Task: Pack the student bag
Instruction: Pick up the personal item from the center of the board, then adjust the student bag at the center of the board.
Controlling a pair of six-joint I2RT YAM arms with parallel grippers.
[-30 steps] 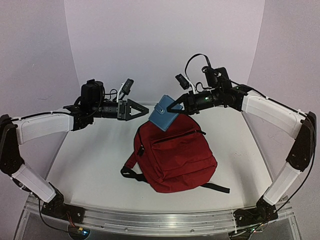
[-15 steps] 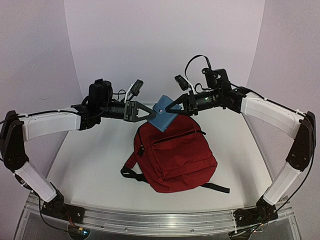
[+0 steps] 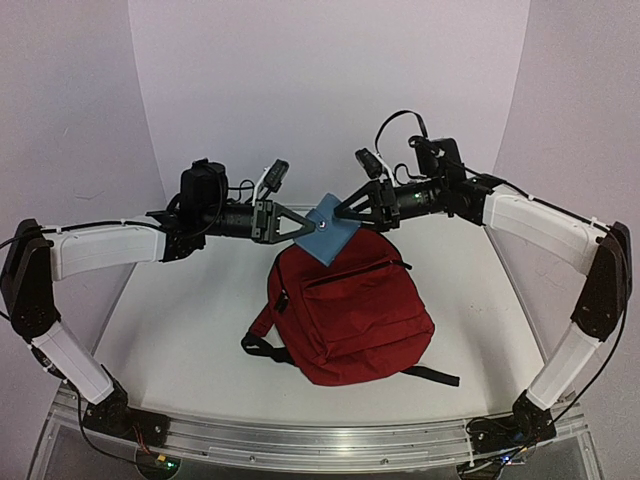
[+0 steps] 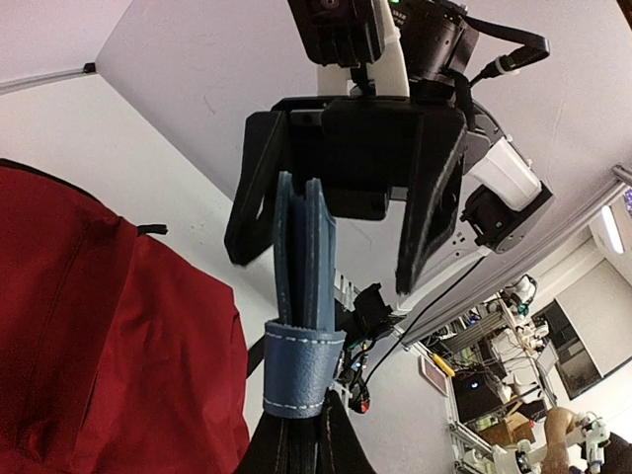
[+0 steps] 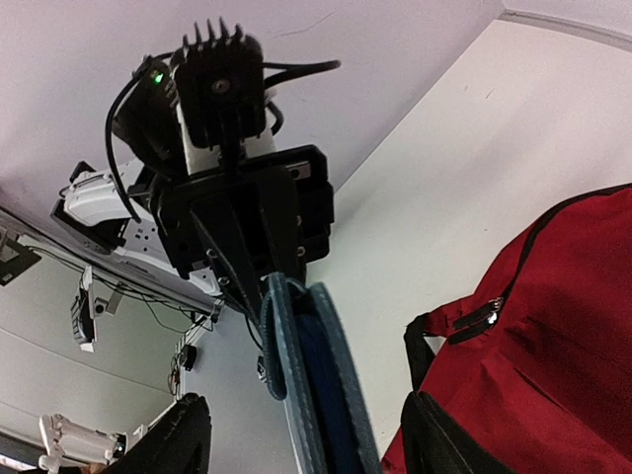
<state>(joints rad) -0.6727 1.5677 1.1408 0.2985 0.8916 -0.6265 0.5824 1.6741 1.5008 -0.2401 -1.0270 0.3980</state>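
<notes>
The student bag (image 3: 350, 320), a large dark red soft fabric backpack with black straps, lies flat in the middle of the white surface (image 3: 170, 320). Its front pocket faces up and its top edge points away from the arm bases. The right wrist view shows its main zip, which looks shut.

Just above that top edge hangs a slim blue stitched notebook (image 3: 325, 236) with a small loop on its side. It is clear of the fabric and sits between the 2 claws.

A second ago the right claw (image 3: 342, 216) alone gripped the notebook, while the left claw (image 3: 303, 228) stood wide and apart from it. Now the left claw has come in and shut narrow on one edge. The right claw's jaws have sprung wide, and in the left wrist view they stand either side of the opposite edge with a gap on each side.

So the handover looks complete, with the left arm carrying the notebook. The right arm is probably free to draw back and open or hold the bag's mouth. Nothing is packed yet. The notebook is pinched only near 1 edge, so it may swing as the arm moves.
</notes>
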